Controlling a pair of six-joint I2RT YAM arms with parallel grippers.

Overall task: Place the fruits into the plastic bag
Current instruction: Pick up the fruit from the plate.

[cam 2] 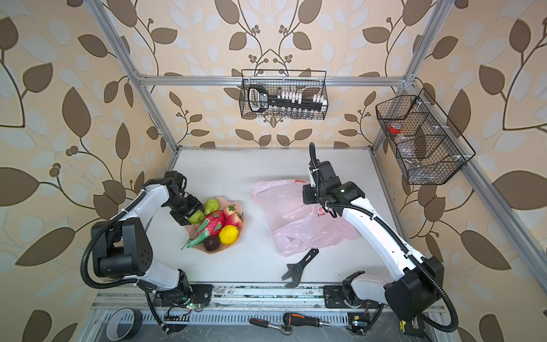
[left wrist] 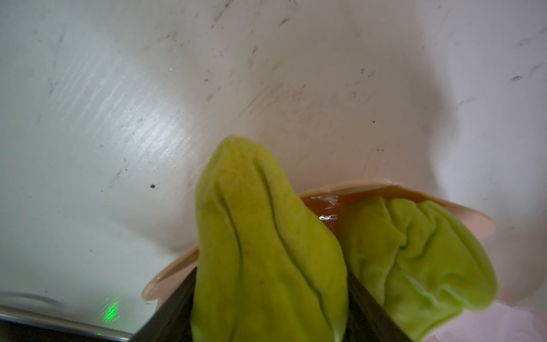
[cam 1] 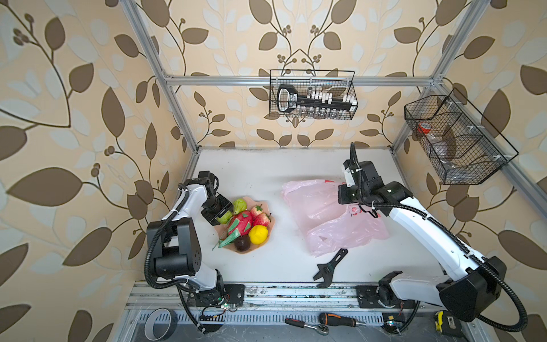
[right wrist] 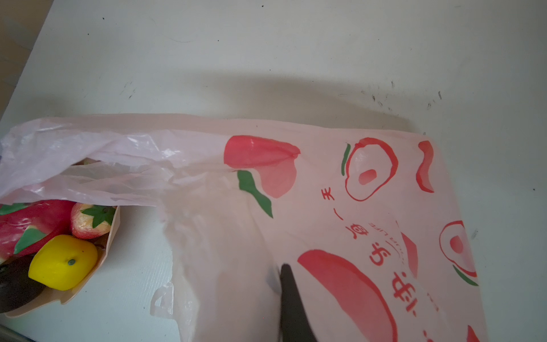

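A peach plate (cam 1: pixel 236 251) holds the fruits: a yellow lemon (cam 1: pixel 258 234), a red dragon fruit (cam 1: pixel 241 222), two strawberries (cam 1: pixel 262 219), a dark purple fruit (cam 1: pixel 242 243) and two green fruits. My left gripper (cam 1: pixel 220 216) reaches into the plate's far left side. Its dark fingers (left wrist: pixel 174 311) press both sides of one ridged green fruit (left wrist: pixel 266 251); the other green fruit (left wrist: pixel 414 260) lies beside it. The pale pink plastic bag (cam 1: pixel 319 213) lies crumpled to the right. My right gripper (cam 1: pixel 355 208) is shut on the bag's film (right wrist: pixel 325 192), and one finger (right wrist: pixel 293 305) shows.
A black adjustable wrench (cam 1: pixel 328 269) lies near the front edge, just below the bag. Wire baskets hang on the back wall (cam 1: pixel 313 94) and the right wall (cam 1: pixel 455 139). A screwdriver (cam 1: pixel 337 319), a ratchet (cam 1: pixel 306 325) and a tape roll (cam 1: pixel 161 324) lie in front of the rail.
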